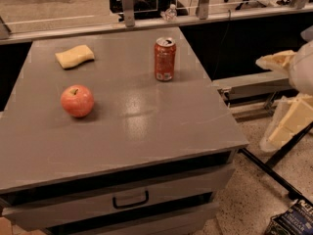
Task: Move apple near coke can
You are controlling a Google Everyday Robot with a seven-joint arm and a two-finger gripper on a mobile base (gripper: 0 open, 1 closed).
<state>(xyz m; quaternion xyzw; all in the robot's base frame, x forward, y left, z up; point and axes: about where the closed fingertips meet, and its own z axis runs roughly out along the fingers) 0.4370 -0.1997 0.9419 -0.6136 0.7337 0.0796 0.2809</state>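
Note:
The apple [77, 101], red-pink with a short dark stem, sits on the left part of the grey cabinet top [146, 126]. The coke can [165, 58] stands upright at the back right of the top, well apart from the apple. My gripper [288, 97] shows as cream and white parts at the right edge of the view. It hangs off the table's right side, higher than the top, far from both apple and can. It holds nothing that I can see.
A yellow sponge [74, 56] lies at the back left of the top. A drawer with a dark handle [130, 199] is in the cabinet front. A rail with posts [128, 6] runs behind the table. A black stand leg [274, 173] crosses the floor at the right.

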